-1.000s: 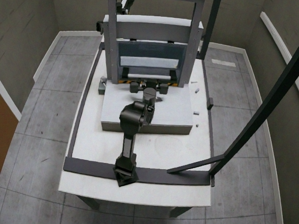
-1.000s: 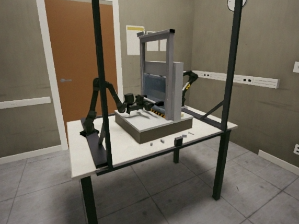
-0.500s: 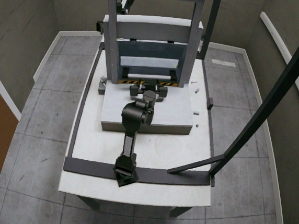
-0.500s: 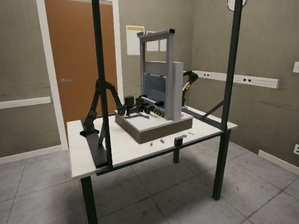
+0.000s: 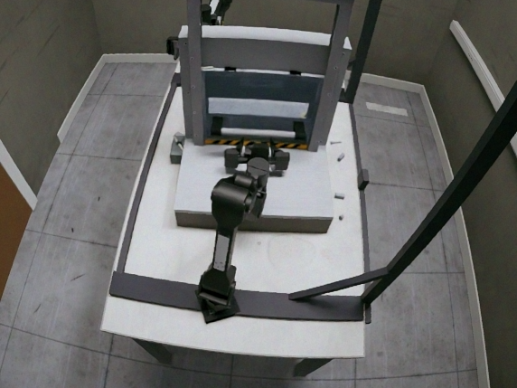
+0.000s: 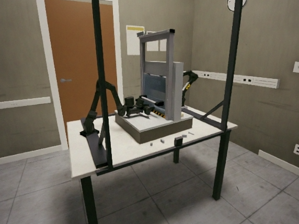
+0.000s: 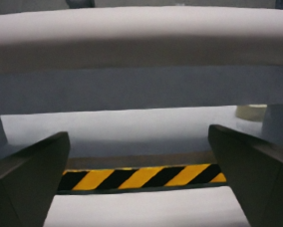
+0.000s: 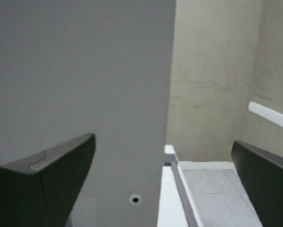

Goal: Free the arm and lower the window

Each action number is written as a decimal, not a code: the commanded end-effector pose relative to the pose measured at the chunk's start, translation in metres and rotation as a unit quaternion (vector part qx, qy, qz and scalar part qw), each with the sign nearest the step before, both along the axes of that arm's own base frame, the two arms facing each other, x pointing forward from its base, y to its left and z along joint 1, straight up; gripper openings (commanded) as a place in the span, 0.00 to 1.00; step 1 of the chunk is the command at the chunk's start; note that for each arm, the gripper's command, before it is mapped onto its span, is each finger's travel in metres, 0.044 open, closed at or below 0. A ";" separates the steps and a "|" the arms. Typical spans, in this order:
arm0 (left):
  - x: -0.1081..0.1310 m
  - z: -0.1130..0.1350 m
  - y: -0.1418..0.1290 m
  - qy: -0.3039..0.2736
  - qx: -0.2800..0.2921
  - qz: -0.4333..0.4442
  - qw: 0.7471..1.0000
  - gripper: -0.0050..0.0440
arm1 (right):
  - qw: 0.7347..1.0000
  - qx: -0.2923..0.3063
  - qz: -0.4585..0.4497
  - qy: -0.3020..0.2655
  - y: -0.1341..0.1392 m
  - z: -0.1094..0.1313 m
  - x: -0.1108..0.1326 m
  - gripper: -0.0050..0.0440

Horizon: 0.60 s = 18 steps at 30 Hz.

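The window sash (image 5: 262, 105) is a blue-grey pane in a grey upright frame (image 5: 267, 60) on a raised platform. Its white handle bar (image 5: 258, 132) runs along the bottom, just above the yellow-and-black striped sill (image 5: 253, 143). My left gripper (image 5: 257, 146) is open on the near side of the wall, its fingers low in front of the sill. In the left wrist view the bar (image 7: 140, 42) lies above the open fingers, and a narrow gap shows over the striped sill (image 7: 140, 177). My right gripper (image 8: 163, 144) is open and empty behind the wall, beside the frame post (image 8: 85, 100). The right arm (image 6: 190, 80) stands raised there.
The grey platform (image 5: 255, 191) carries the frame. A grey block (image 5: 177, 149) lies at its left corner. Small grey pieces (image 5: 340, 156) lie on the table at the right, near a dark stub (image 5: 362, 178). Dark cell posts (image 5: 447, 200) rise at the right.
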<state>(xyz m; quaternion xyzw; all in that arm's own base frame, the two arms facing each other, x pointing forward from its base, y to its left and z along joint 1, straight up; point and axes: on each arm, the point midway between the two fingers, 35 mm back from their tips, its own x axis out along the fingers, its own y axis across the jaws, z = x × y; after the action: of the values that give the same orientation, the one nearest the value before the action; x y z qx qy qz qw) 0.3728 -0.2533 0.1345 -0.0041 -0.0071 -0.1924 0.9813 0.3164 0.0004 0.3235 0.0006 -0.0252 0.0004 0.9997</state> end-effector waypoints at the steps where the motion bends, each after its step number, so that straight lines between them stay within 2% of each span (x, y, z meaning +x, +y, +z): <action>1: 0.000 0.002 0.001 -0.001 -0.003 -0.001 1.000 0.92 | 1.000 -0.001 0.000 -0.014 0.000 0.011 -0.003 0.92; 18: 0.000 0.001 0.001 0.001 -0.001 -0.001 1.000 0.92 | 1.000 -0.001 0.000 -0.014 0.000 0.011 -0.003 0.92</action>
<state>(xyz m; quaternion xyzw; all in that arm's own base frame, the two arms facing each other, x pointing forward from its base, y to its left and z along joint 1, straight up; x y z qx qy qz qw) 0.3723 -0.2528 0.1313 -0.0017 -0.0028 -0.1925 0.9813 0.3164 0.0004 0.3235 0.0006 -0.0252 0.0004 0.9997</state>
